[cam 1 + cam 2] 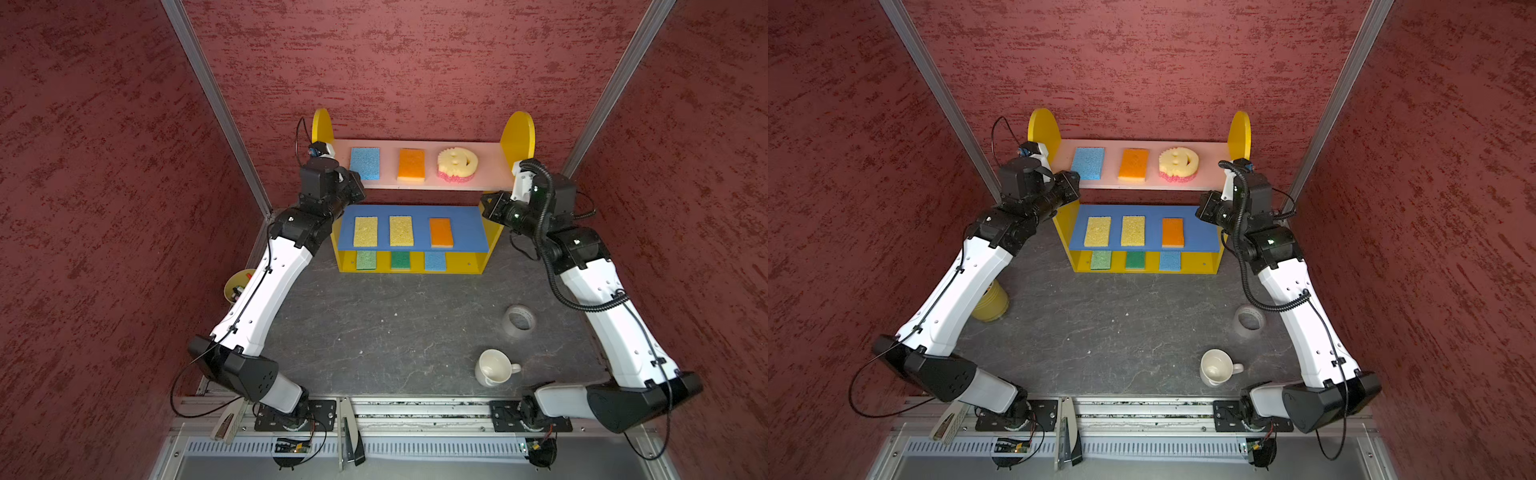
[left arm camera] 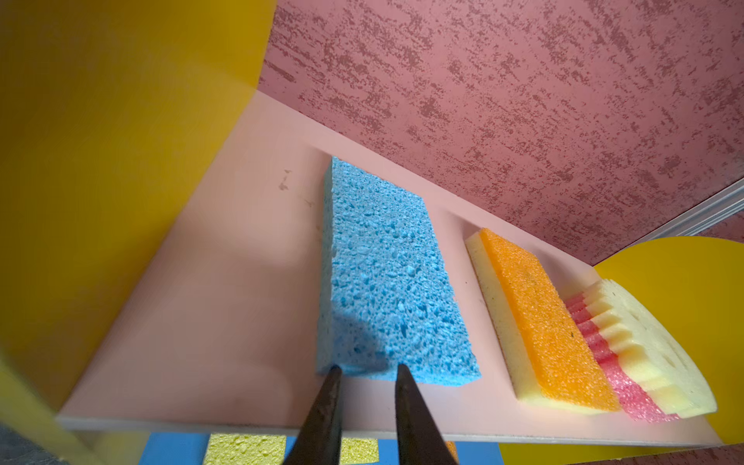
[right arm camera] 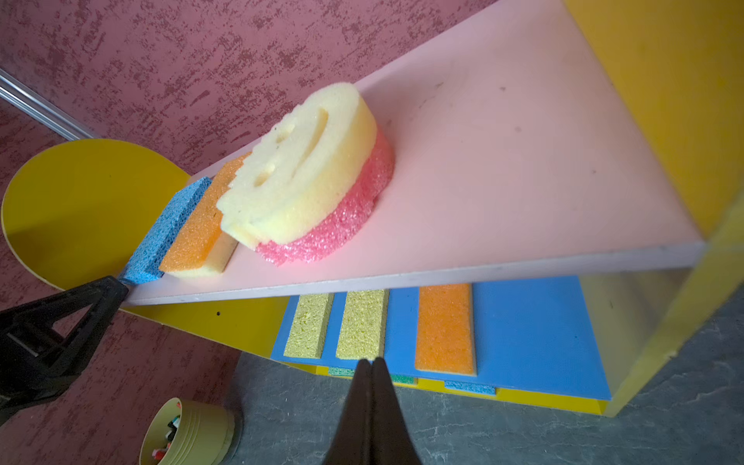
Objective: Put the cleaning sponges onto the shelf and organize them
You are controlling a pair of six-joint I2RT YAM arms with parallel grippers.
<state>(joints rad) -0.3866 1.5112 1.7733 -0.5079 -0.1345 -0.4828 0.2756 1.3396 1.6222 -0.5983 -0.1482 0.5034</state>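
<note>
Sponges point(image 1: 365, 163) flat, long axes running front-to-back

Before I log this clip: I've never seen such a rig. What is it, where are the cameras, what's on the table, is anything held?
Two robot arms stand at a dark table, each ending in a two-fingered tool. Both top views look down from one overhead camera pair; the other two pictures come from a camera on each wrist. A three-board shelf carries nine sponges, three per board. On its pink top board lie a blue sponge, an orange sponge and a round smiley sponge. The left tool is open at the blue sponge's near edge; the right tool is shut. Neither holds anything. A white mug, a tape roll and a yellow cup sit on the table.
</note>
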